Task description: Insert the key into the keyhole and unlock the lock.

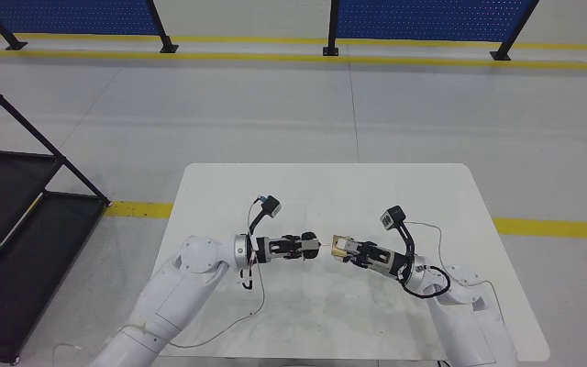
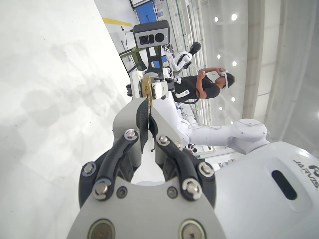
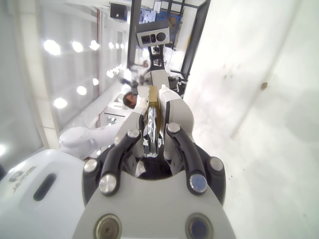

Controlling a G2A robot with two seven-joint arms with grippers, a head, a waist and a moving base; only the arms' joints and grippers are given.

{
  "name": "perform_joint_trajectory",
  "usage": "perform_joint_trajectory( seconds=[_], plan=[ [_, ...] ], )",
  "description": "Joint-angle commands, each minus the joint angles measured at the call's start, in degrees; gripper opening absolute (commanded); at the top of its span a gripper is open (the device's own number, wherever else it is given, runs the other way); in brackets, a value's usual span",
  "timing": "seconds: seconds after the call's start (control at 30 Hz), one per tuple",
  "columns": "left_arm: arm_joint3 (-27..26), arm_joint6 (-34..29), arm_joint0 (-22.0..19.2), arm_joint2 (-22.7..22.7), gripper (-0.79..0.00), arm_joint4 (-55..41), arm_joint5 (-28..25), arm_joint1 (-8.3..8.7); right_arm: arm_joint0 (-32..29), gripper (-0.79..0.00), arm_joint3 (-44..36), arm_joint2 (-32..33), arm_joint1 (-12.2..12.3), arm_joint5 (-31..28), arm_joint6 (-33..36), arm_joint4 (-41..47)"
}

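Observation:
Above the middle of the white table [image 1: 404, 197] my two grippers face each other, tip to tip. My left gripper [image 1: 310, 246] [image 2: 149, 106] is shut on a thin metal key [image 2: 149, 115], held edge-on between its dark pads. The key's tip touches the brass padlock [image 2: 145, 88] [image 1: 340, 244] at its end face; how deep it sits I cannot tell. My right gripper [image 1: 350, 248] [image 3: 153, 94] is shut on the padlock's brass body [image 3: 154, 96], and the chrome shackle [image 3: 151, 125] points back toward that wrist.
The tabletop [image 2: 49, 75] lies bare around both arms, with small dark specks on it [image 3: 263, 85]. A black metal rack [image 1: 32, 229] stands beside the table's left edge. Blue barriers [image 1: 73, 16] line the far floor.

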Motion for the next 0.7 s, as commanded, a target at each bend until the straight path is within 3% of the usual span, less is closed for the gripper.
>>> perform_joint_trajectory(
  seconds=[0.0, 0.67],
  plan=[
    [0.2, 0.0, -0.2, 0.3, -0.785, -0.1, 0.0, -0.05, 0.0, -0.785, 0.0, 0.0, 0.0, 0.0, 0.0, 0.0],
    [1.3, -0.1, -1.0, 0.5, -0.785, -0.8, -0.5, 0.01, 0.0, -0.785, 0.0, 0.0, 0.0, 0.0, 0.0, 0.0]
  ],
)
